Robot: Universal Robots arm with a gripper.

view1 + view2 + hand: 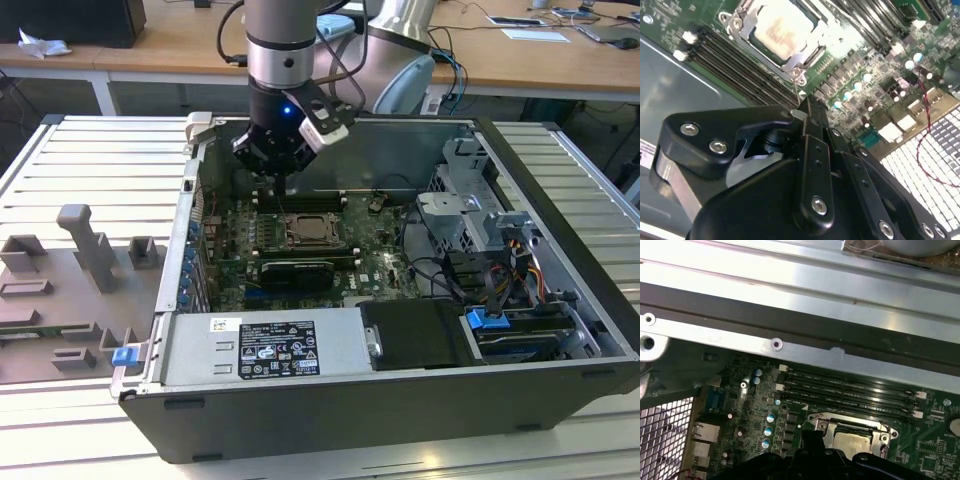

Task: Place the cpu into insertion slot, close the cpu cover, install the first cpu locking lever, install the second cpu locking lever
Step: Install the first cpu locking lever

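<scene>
The cpu point(776, 31), pale silver-grey, lies in the insertion slot point(333, 243) on the green board inside the open computer case. The cpu cover point(792, 62), a silvery frame, lies flat around it; the cpu point(852, 441) and cover point(847, 418) also appear in the first wrist view. My gripper point(277, 188) hangs just above the board, beside the slot's corner toward the exterior view's left and the case's rear wall. Its black fingers point(810, 130) are pressed together into one narrow tip, and I see nothing held between them. The gripper point(812, 437) tip is a short gap from the cover's corner.
Long memory slots point(850, 390) run between the slot and the case's metal rear wall point(790, 325). A black card point(295, 272) lies in front of the slot. The power supply point(270, 350), a drive cage point(480, 220) and cables fill the case's front and right. Grey fixtures point(80, 260) stand outside, left.
</scene>
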